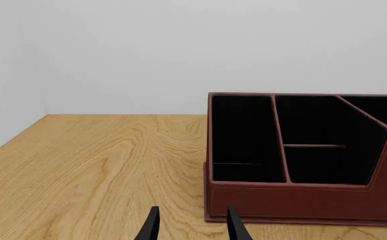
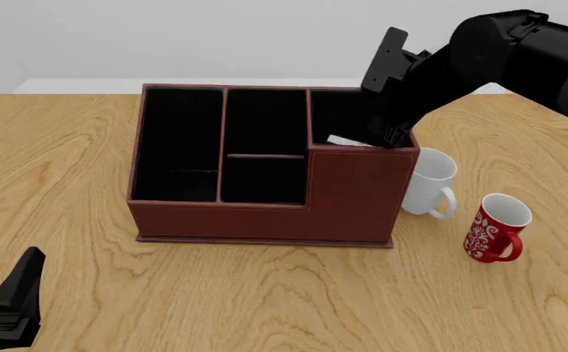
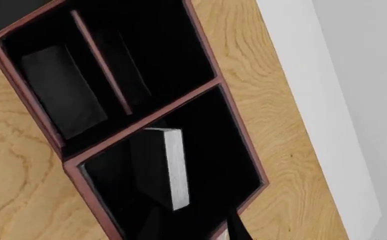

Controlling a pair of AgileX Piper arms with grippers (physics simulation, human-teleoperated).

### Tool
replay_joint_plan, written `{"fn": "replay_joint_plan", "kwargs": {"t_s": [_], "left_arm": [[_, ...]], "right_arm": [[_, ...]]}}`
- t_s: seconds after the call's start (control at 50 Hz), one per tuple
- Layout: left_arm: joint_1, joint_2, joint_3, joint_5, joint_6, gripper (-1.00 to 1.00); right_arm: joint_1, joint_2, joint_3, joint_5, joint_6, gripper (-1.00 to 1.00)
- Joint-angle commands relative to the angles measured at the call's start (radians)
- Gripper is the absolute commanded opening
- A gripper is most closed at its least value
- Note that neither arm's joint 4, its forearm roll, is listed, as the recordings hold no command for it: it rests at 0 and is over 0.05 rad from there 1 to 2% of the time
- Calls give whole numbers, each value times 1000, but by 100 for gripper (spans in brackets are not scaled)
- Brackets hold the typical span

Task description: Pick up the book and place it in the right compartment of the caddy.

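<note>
The reddish-brown caddy [image 2: 264, 216] stands mid-table; it also shows in the left wrist view [image 1: 300, 200]. The black book [image 3: 155, 167] stands upright inside the right compartment [image 2: 357, 183], its white page edges [image 2: 346, 141] peeking above the wall. My right gripper [image 3: 193, 231] hovers over that compartment [image 3: 213, 150], open, with one finger [image 3: 237, 227] showing apart from the book. In the front view the right gripper [image 2: 390, 133] sits at the compartment's top. My left gripper [image 1: 192, 227] is open and empty, low near the table's front left [image 2: 10, 301].
A white mug [image 2: 429, 183] stands against the caddy's right side. A red patterned mug [image 2: 494, 226] stands further right and nearer. The caddy's long narrow section [image 2: 178, 143] and two middle sections [image 2: 263, 180] hold nothing.
</note>
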Motion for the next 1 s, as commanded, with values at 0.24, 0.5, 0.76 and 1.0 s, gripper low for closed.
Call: {"fn": "replay_joint_plan", "kwargs": {"t_s": [0.24,0.5,0.76,1.0], "left_arm": [[0,0,0,0,0,100],[0,0,0,0,0,100],[0,0,0,0,0,100],[0,0,0,0,0,100]], "right_arm": [[4,-28,12,3,-12,100],[40,-131,108,-32,-16,100],[61,-250,228,-70,-16,100],[93,-364,332,-127,-25,100]]}}
